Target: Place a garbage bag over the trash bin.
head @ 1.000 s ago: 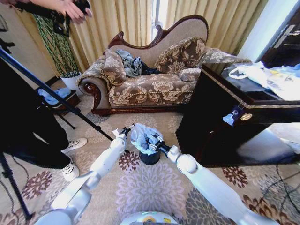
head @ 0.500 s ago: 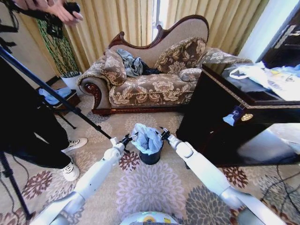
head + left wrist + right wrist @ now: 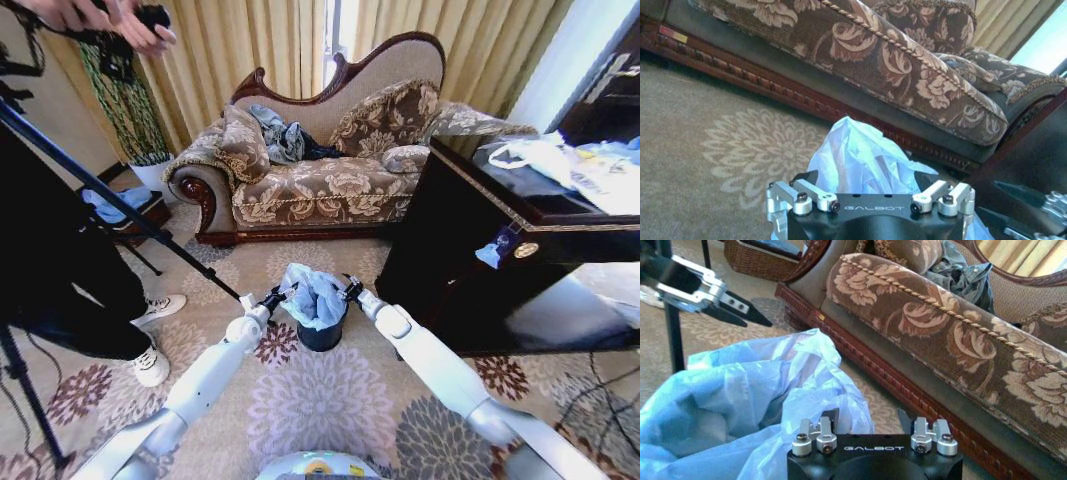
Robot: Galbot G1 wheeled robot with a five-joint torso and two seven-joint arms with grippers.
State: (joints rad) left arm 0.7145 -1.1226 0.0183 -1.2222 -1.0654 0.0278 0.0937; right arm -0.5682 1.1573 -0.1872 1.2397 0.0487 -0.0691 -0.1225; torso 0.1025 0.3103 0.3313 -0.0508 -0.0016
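The garbage bag [image 3: 313,296] sits bunched and crumpled on top of the trash bin [image 3: 320,336], its pale blue plastic rising in a loose heap above the black rim rather than lying smooth around it. The bin stands on the flowered carpet [image 3: 330,400], in front of the sofa [image 3: 320,180] and just beside the dark wooden cabinet [image 3: 470,250].

The left gripper [image 3: 279,294] is at the bag's left edge, and the right gripper [image 3: 345,289] is at its right edge, so the bag lies between them. In the left wrist view the bag [image 3: 860,160] stands up right ahead of the left gripper [image 3: 870,187], but its open jaws do not pinch the plastic. In the right wrist view the bag [image 3: 753,400] spreads wide beside and under the right gripper [image 3: 867,420]; the state of its jaws cannot be told. Farther off in that view the left gripper [image 3: 747,315] shows with its dark jaws open, pointing toward the plastic.

Both wrist housings carry the word "GALBOT" in pale letters.
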